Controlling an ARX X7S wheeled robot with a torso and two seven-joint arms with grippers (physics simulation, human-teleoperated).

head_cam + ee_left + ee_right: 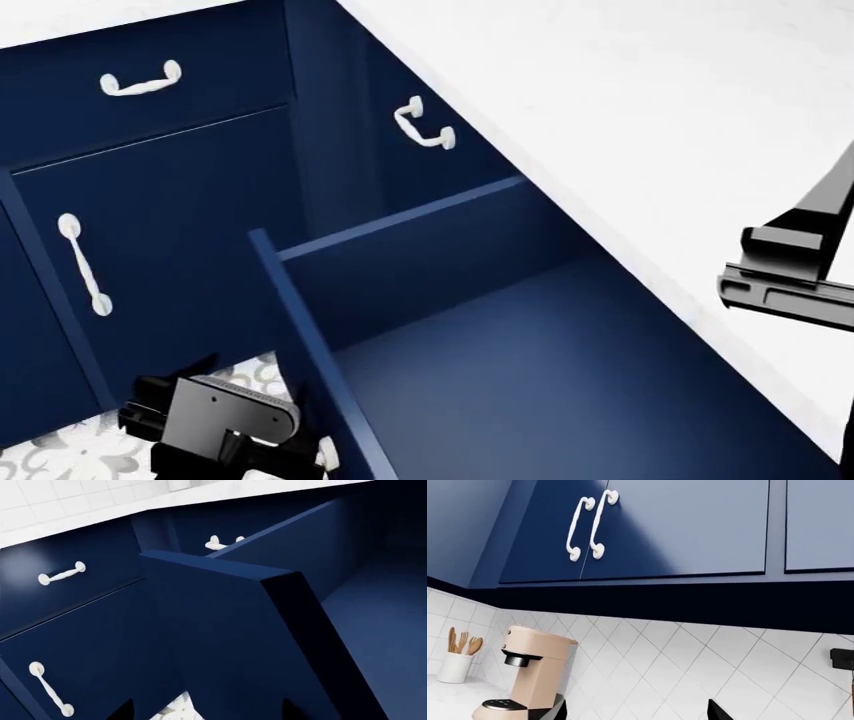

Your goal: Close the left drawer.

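One left drawer [534,340] stands pulled far out below the white worktop [641,110]. The left gripper [220,440] sits beside its front panel; the right gripper [801,270] hovers above the worktop; both grippers' jaws are open.

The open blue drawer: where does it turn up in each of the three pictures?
Head view: the open drawer fills the lower middle and right, its empty inside facing up.
Left wrist view: the same drawer fills the middle and right, seen from just outside its front panel.
Right wrist view: not in it; wall cupboards and a coffee machine show.
Shared landmark: the short white handle behind the drawer.
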